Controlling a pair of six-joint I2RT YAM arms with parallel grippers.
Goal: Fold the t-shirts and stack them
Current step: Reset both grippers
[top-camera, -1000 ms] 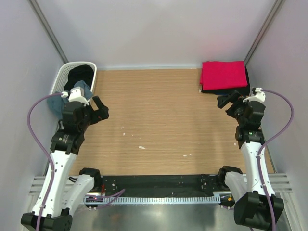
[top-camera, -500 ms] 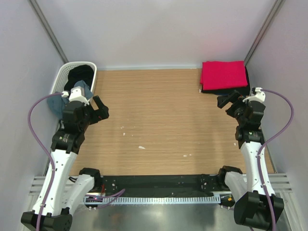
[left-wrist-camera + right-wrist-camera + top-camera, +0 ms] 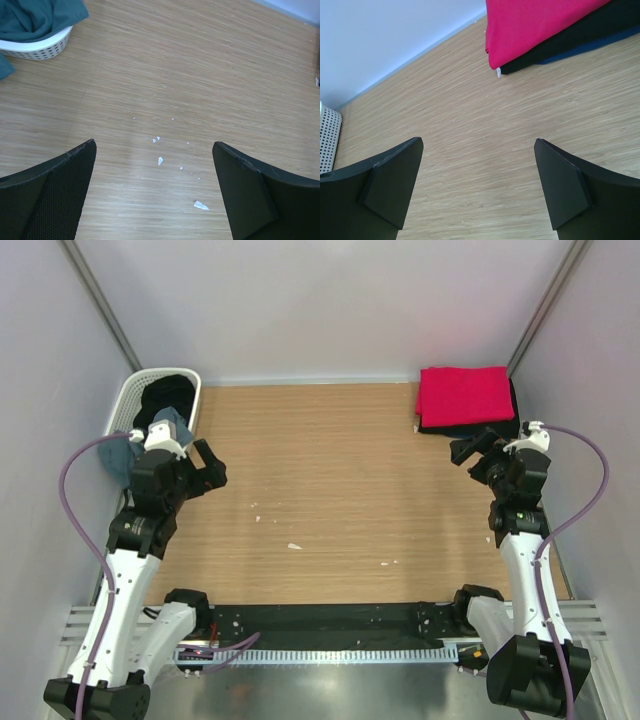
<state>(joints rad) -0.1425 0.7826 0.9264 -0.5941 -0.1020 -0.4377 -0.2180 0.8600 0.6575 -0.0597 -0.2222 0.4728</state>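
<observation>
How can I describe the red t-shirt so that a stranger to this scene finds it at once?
Look at the wooden table and go to its far right corner. There the red t-shirt lies folded on top of a black t-shirt. It is the only bright crimson cloth in the scene.

Matt wood-grain table (image 3: 340,480) — soft cloth t-shirts (image 3: 465,395)

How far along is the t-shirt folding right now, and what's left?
Done: a folded crimson-red t-shirt lies on a folded black t-shirt in the far right corner. In hand: nothing. The left gripper and right gripper are open and empty above the wooden table. Left: a crumpled black shirt and a grey-blue shirt in the white plastic lattice basket, both unfolded.
</observation>
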